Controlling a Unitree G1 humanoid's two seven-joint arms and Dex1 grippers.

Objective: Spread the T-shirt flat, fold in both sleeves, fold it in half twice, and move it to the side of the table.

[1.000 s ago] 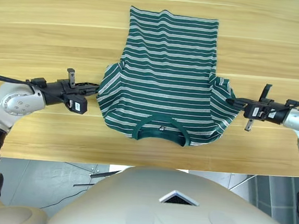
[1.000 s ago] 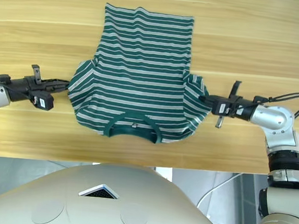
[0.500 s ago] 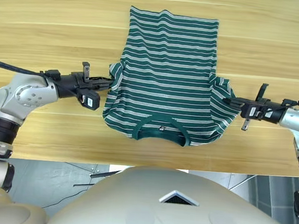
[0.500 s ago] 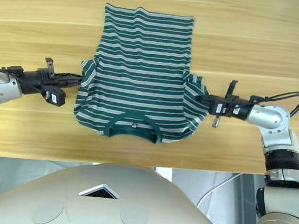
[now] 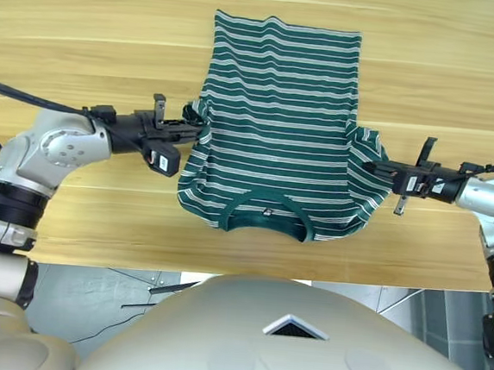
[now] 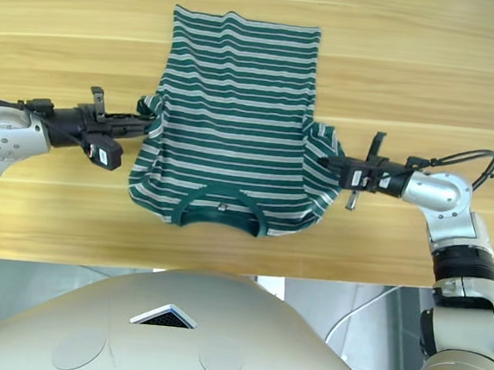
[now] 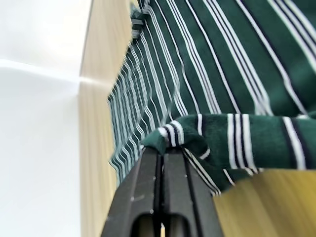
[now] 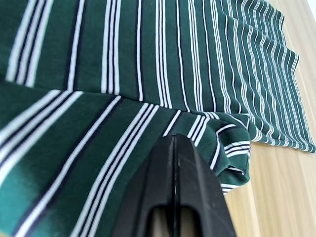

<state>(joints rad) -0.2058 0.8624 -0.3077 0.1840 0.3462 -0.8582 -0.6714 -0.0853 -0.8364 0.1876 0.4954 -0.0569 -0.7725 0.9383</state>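
Down past the near edge of the table (image 5: pixel 71 221) we've got grey floor (image 5: pixel 90 297), and there's a short dark rod-like thing (image 5: pixel 171 290) lying on it, with a thin dark cable (image 5: pixel 133 305) just beside. Over on the right, floor tiles (image 5: pixel 430 318) with their seams showing, and a pale cable (image 6: pixel 349 319) curling across (where it ends, can't tell). In the left wrist view, a plain white surface (image 7: pixel 39 123) lies beyond the table's edge.
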